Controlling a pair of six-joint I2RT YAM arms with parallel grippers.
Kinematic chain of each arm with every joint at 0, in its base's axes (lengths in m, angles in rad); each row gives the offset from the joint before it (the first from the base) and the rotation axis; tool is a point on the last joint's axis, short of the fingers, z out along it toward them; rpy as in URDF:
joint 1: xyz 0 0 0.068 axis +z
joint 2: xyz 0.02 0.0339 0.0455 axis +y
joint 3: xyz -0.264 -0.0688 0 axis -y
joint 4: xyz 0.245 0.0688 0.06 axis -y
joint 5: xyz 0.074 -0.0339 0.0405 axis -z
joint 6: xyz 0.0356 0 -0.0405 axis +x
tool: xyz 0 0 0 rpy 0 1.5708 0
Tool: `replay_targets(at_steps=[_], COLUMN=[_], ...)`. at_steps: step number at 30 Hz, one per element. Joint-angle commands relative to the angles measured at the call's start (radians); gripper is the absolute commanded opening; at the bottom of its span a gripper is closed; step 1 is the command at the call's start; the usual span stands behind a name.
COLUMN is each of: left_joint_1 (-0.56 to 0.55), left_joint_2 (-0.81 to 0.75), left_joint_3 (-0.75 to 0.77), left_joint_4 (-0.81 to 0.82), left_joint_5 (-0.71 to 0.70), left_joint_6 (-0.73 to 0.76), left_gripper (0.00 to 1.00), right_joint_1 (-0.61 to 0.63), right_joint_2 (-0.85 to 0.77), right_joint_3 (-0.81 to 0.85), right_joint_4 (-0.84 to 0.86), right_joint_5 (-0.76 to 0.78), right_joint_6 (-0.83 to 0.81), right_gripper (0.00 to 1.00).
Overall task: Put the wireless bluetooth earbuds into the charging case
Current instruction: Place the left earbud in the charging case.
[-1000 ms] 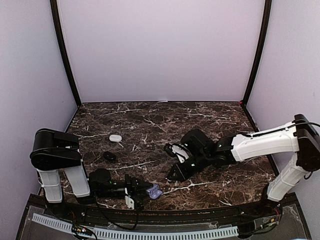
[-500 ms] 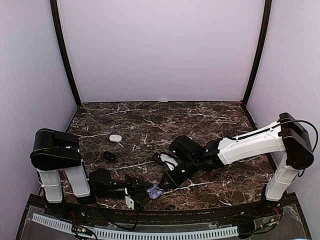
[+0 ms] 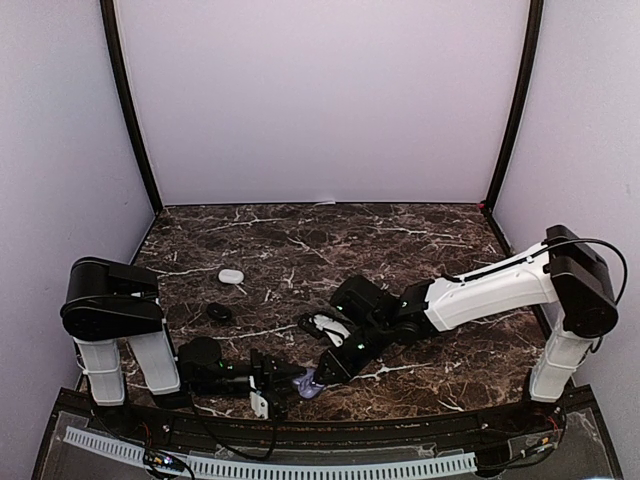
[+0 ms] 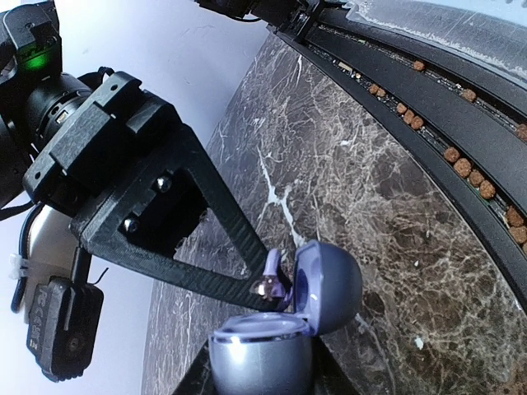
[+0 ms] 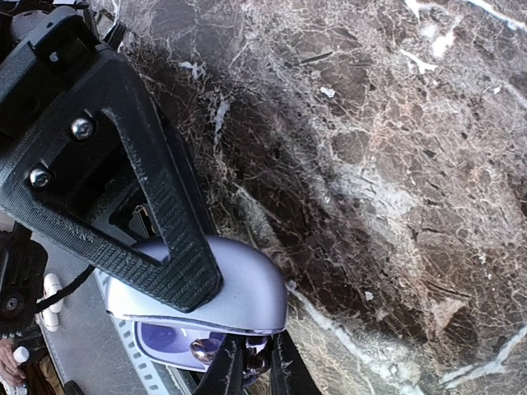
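Observation:
My left gripper [image 3: 296,381] lies low at the table's near edge, shut on an open purple charging case [image 3: 309,384]. In the left wrist view the case's base [image 4: 262,355] sits between my fingers with its lid [image 4: 331,284] hinged up. My right gripper [image 3: 320,372] reaches in from the right, shut on a small purple earbud [image 4: 275,281] right at the open case's mouth. In the right wrist view the earbud [image 5: 262,362] is pinched between my fingertips [image 5: 224,372], beside the case's purple inside [image 5: 165,337]. I cannot tell if the earbud touches the case.
A white pebble-shaped case [image 3: 231,275] and a small black case [image 3: 219,312] lie on the dark marble table [image 3: 420,240] at the left. The table's black front rail [image 4: 428,107] runs just beside the held case. Purple walls stand round the table.
My right arm has swung left and toward the near edge, bringing the earbud from close by to the open case. The left arm and case have not moved.

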Motion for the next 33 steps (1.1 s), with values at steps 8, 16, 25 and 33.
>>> replay_targets(at_steps=[8,16,25,33], left_joint_1=[-0.006,-0.006,-0.006,-0.006], left_joint_2=[-0.018,-0.011,-0.007,-0.007], left_joint_3=[0.003,0.002,0.005,0.008], left_joint_4=[0.218,0.210,0.197,0.194], left_joint_5=[0.059,0.069,0.068,0.069], left_joint_6=[-0.061,-0.039,-0.028,-0.048], left_gripper=[0.03,0.03,0.03,0.03], right_joint_1=[0.011,0.009,0.005,0.004], right_joint_2=[0.002,-0.017,-0.021,-0.031], right_joint_3=[0.036,0.032,0.032,0.022], right_joint_4=[0.011,-0.002,0.007,0.030], right_joint_5=[0.017,0.040,0.025,-0.017], right_joint_6=[-0.021,-0.013,-0.004,-0.011], right_gripper=[0.13,0.10,0.11,0.12])
